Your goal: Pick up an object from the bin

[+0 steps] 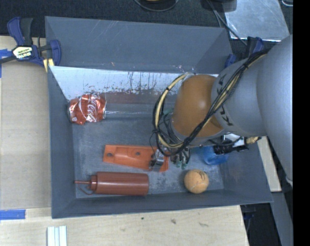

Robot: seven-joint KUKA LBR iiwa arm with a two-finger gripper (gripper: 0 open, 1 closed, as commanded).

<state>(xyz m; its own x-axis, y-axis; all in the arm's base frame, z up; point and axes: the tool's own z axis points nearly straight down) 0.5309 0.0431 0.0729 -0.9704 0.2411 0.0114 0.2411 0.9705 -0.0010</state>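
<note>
My gripper [158, 161] is low in the middle of the bin, at the right end of a flat orange plastic piece [127, 156] that lies lengthwise on the floor. Most of the gripper is hidden under the arm's cover. A dark red squeeze bottle [119, 183] lies on its side just in front of the orange piece, nozzle pointing left. A tan ball [196, 181] rests near the front wall, to the right of and below the gripper. A blue object [214, 155] peeks out from beneath the arm on the right.
A crumpled red and white wrapper [87, 108] sits at the back left of the bin. The arm with its orange cover and cables hangs over the bin's right half.
</note>
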